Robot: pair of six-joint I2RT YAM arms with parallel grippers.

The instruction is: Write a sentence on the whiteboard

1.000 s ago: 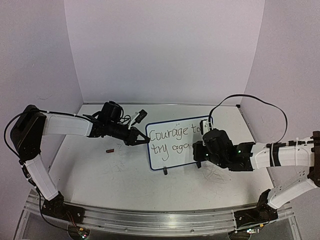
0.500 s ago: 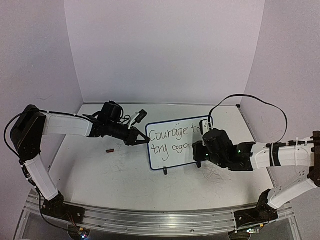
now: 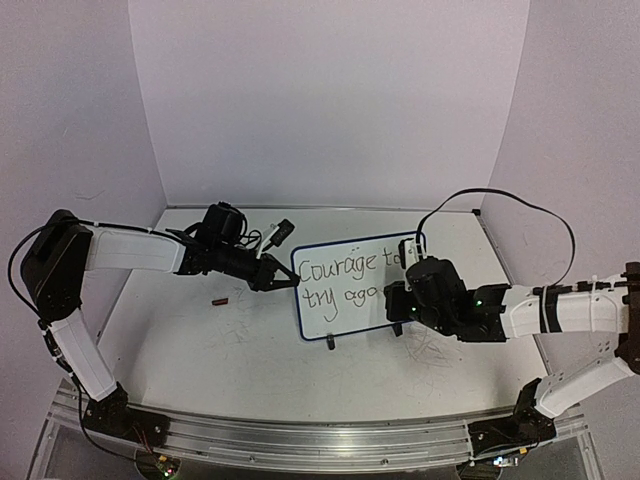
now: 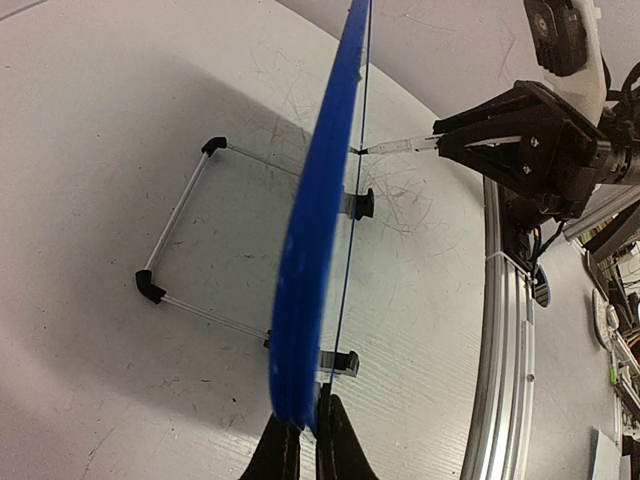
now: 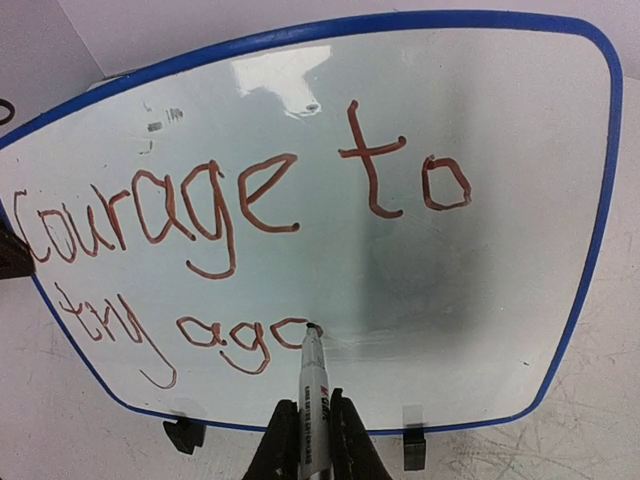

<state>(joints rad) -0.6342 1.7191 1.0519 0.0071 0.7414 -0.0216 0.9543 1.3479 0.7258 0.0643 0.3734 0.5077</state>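
Blue-framed and thin, the whiteboard (image 5: 480, 290) is judged light and rigid. Its glossy face is likely to skid or tip back under pen pressure, so hold is best taken on the frame edge, clear of the writing. It stands upright on a wire stand (image 4: 185, 200) with black feet, mid-table, between the two arms.

The sentence (image 5: 210, 205) is in reddish-brown ink on two lines: "Courage to" above, "try ag" and a part-formed letter below. It is judged incomplete. The marker (image 5: 312, 380) tip touches the face at that last letter.

Right gripper (image 5: 312, 435): clamped on the marker barrel. Left gripper (image 4: 305, 445): fingers pinched on the board's left frame edge, bracing it.

A small reddish object (image 3: 221, 299), possibly a cap, lies on the table (image 3: 230, 350) left of the board.
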